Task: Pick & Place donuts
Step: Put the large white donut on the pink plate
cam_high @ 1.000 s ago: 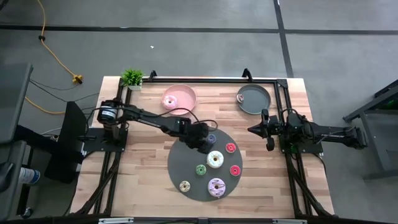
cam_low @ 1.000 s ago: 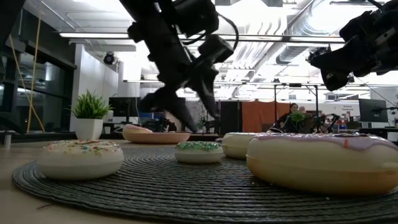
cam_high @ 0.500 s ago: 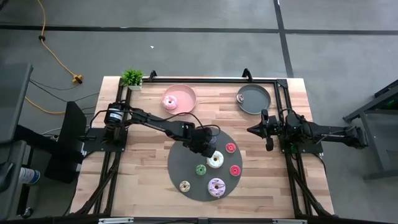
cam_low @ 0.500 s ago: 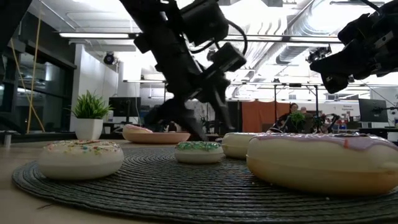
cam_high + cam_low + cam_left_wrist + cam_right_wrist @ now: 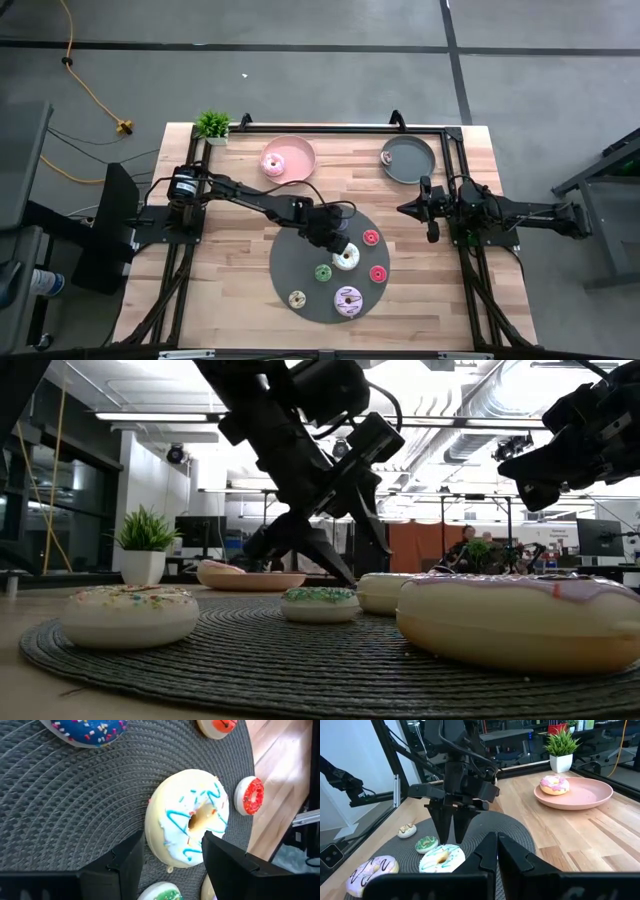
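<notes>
I am at the reaching step: my left fingers (image 5: 340, 240) stand open, holding nothing, low over the big white-frosted toy donut with turquoise squiggles (image 5: 346, 259) on the round dark grey woven mat (image 5: 290, 272) in the middle of the wooden counter (image 5: 232, 280). In my left wrist view the white-frosted donut's near edge sits in the gap between my two dark fingers (image 5: 125, 865), its hole a little beyond them; I judge I am not yet touching it.

The next move, as I read it, calls for a short descent so one finger drops beside the outer edge and the other into or across the ring, then a close. The small green-sprinkled donut (image 5: 323, 272) lies just beside it, so I would keep the fingers clear of that one.

A pink-frosted donut (image 5: 273, 162) already lies in the round pink plate (image 5: 298, 152) at the counter's far edge; the round grey plate (image 5: 408, 158) holds a small donut near its left rim.

My right fingers (image 5: 404, 209) are shut, waiting above the counter's right side, well apart from the mat.
</notes>
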Available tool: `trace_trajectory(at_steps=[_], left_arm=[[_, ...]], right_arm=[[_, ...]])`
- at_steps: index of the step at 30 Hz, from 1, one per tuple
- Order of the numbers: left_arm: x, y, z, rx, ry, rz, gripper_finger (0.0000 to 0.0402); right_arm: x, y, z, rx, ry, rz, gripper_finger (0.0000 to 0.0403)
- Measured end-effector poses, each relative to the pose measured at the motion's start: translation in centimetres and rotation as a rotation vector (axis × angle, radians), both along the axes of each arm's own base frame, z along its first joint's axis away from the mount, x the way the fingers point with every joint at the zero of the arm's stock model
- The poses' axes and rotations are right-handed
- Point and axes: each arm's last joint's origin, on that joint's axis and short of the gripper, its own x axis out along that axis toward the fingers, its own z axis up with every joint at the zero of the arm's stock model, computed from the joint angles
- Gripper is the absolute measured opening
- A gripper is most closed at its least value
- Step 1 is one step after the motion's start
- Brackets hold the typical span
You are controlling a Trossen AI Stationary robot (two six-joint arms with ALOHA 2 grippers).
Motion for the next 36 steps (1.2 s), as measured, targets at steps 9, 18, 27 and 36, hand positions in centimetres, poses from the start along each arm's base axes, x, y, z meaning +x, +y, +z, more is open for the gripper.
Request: trace_trajectory(at_steps=[9, 18, 27, 36], left_arm=[[0.0, 0.1, 0.0, 0.025, 0.003, 0.019, 0.0191], [0.0, -0.3, 0.0, 0.06, -0.007, 0.033, 0.0191], [0.3, -0.9, -0.5, 0.061, -0.017, 0.025, 0.0191], [0.3, -1.0, -0.4, 0.083, -0.028, 0.041, 0.0191]], right_arm=[[0.0, 0.0, 0.0, 0.0, 0.0, 0.0, 0.0006], [0.0, 0.0, 0.0, 0.0, 0.0, 0.0, 0.0007], [0.0, 0.0, 0.0, 0.0, 0.001, 0.0, 0.0009], [0.0, 0.0, 0.0, -0.001, 0.003, -0.018, 0.0007]])
